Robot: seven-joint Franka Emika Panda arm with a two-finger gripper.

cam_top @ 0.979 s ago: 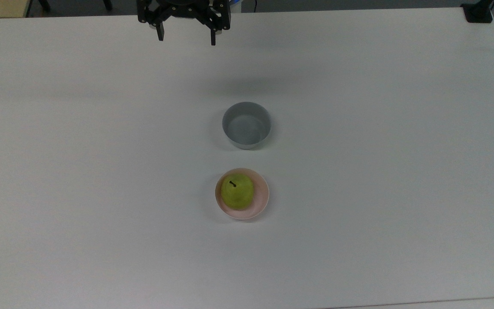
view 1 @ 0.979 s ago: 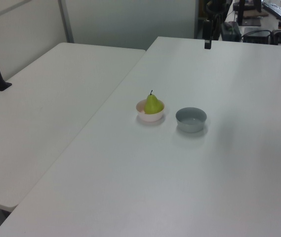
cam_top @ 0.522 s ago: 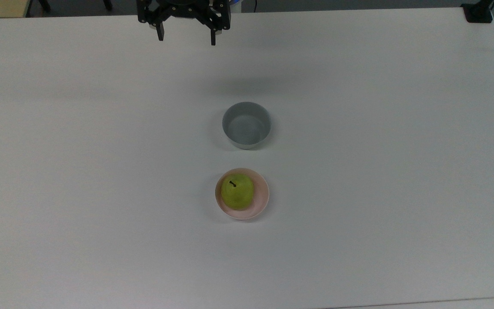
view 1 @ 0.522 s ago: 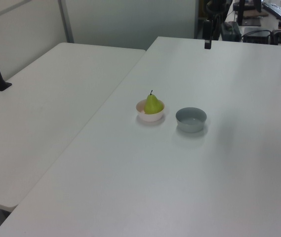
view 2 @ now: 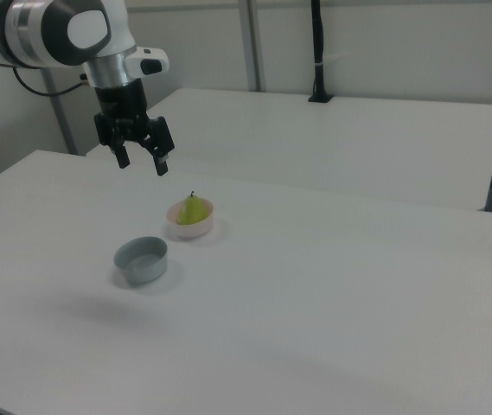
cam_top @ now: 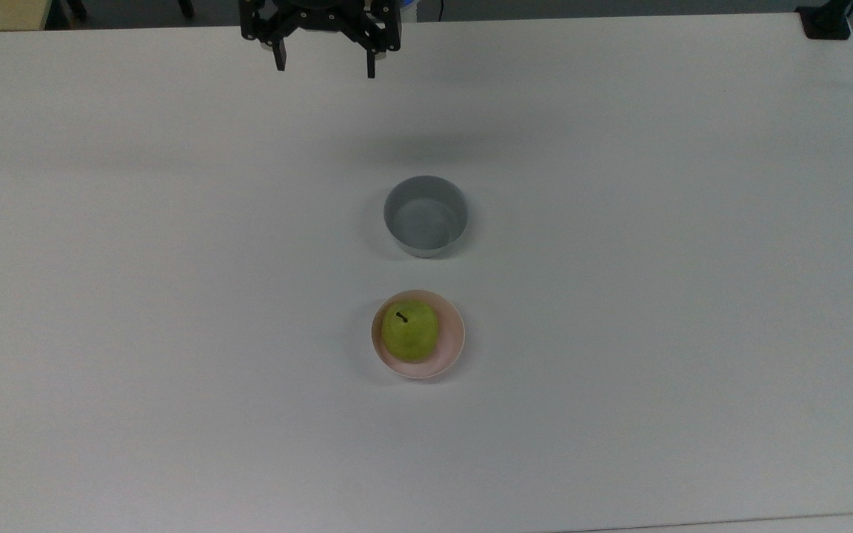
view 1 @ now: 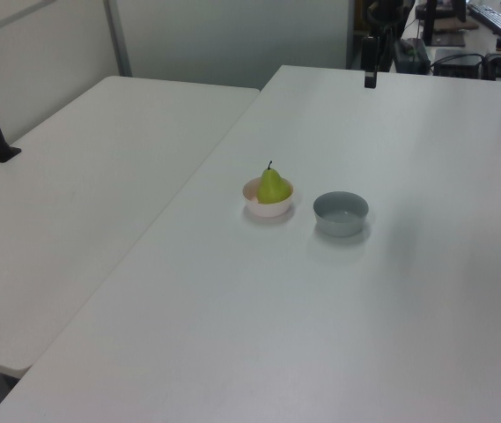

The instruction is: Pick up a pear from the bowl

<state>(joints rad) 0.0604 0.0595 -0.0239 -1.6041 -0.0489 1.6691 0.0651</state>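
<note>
A yellow-green pear (cam_top: 410,331) (view 1: 273,188) (view 2: 193,209) with a short dark stem stands in the small pale pink bowl (cam_top: 450,344) (view 1: 255,204) (view 2: 195,229) near the middle of the white table. My black gripper (cam_top: 325,65) (view 2: 143,160) hangs open high above the table at the top view's upper edge, far from the bowl, with nothing between its fingers. In the left view one finger (view 1: 370,62) of it shows at the far end of the table.
An empty grey bowl (cam_top: 426,215) (view 1: 340,213) (view 2: 141,259) stands on the table (cam_top: 619,296) between the pink bowl and the gripper. A second white table (view 1: 74,176) adjoins it. A black clamp (cam_top: 825,22) sits at the top view's upper right corner.
The gripper has edged very slightly to the top view's right. The pear and both bowls have stayed still.
</note>
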